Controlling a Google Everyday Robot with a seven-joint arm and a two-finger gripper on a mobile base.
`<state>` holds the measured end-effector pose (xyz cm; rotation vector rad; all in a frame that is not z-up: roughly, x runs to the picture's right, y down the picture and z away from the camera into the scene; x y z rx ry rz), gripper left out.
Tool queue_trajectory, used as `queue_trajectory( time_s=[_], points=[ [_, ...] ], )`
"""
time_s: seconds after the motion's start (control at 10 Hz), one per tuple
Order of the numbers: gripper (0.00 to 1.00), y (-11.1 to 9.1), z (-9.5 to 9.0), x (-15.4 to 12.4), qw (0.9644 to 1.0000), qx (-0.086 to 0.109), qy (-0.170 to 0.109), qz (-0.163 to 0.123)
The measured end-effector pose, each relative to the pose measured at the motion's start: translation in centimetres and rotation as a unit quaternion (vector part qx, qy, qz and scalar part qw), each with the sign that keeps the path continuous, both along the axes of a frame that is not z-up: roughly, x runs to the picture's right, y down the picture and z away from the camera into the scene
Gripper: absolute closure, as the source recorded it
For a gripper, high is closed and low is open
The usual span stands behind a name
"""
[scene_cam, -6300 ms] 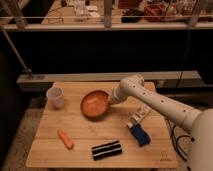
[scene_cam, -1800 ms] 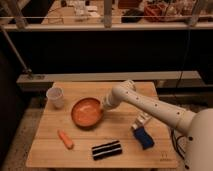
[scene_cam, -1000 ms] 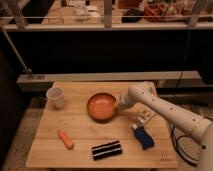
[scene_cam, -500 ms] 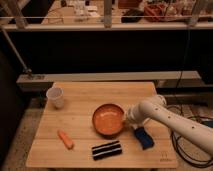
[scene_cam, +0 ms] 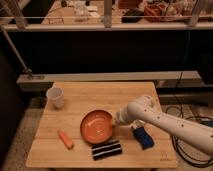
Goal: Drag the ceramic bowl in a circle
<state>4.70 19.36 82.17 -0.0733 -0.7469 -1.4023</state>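
The ceramic bowl [scene_cam: 97, 126] is round, shallow and orange-red. It sits on the wooden table [scene_cam: 100, 95] near the front middle, just above a black striped block. My gripper [scene_cam: 117, 121] reaches in from the right on a white arm and is at the bowl's right rim. The white cup [scene_cam: 55, 97] stands at the table's left, apart from the bowl.
An orange carrot [scene_cam: 65, 139] lies front left of the bowl. A black block with white stripes [scene_cam: 106, 149] lies right in front of the bowl. A blue object [scene_cam: 142, 137] lies under my arm to the right. A dark railing and shelves stand behind the table.
The bowl and my gripper have moved left and toward the table's front, from right of centre to just above the striped block. The cup, carrot and block have not moved.
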Motion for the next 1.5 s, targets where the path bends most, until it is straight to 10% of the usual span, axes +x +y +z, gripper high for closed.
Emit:
queue_trajectory(
  time_s=[0.4,0.8,1.5],
  points=[
    [1.00,-5.6,4.7,-2.0,0.9997,0.010,-0.010,0.022],
    [1.00,-9.1,7.9,2.5,0.9953,0.006,0.033,0.091],
    [1.00,-0.3,2.4,9.4,0.9919,-0.021,0.070,0.104]
  ],
)
